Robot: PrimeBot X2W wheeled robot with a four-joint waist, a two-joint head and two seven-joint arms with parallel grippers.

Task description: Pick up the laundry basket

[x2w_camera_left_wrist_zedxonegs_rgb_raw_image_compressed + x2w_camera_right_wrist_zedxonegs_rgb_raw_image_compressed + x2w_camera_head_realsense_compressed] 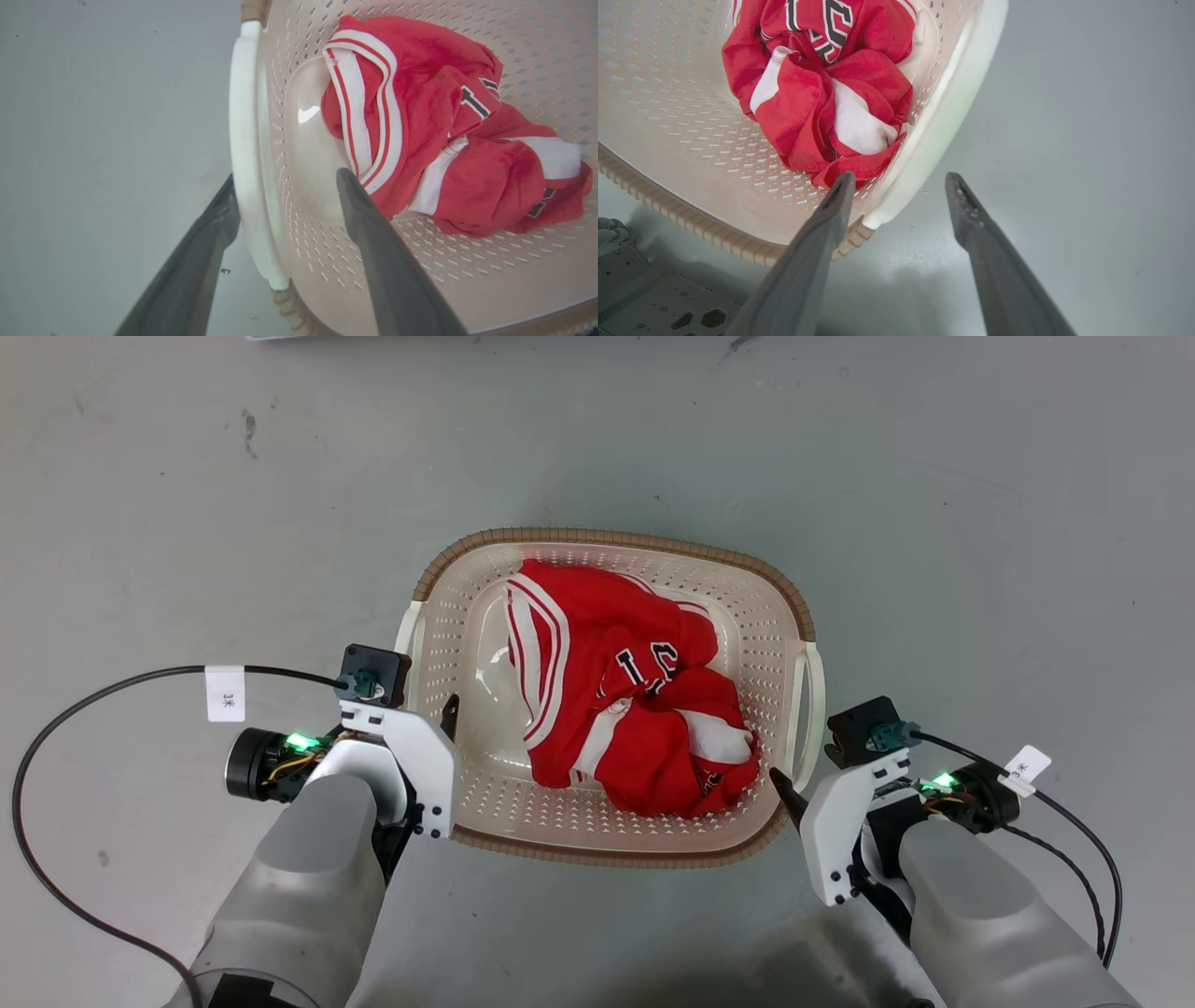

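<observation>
One laundry basket (607, 537) sat on the grey floor (187, 476), holding one red jersey (616, 691). The left gripper (287, 176) straddled its left white handle (243, 140), fingers wide apart; the right gripper (900, 177) gaped at its right handle (943, 112). Both gripped nothing.

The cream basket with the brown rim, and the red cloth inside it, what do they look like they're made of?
The cream perforated laundry basket looks like moulded plastic: smooth, glossy, with a light glint on its base and even punched holes. Its brown rim is probably plastic shaped like weave. The crumpled red and white garment looks like soft matte knit fabric with striped trim.
</observation>
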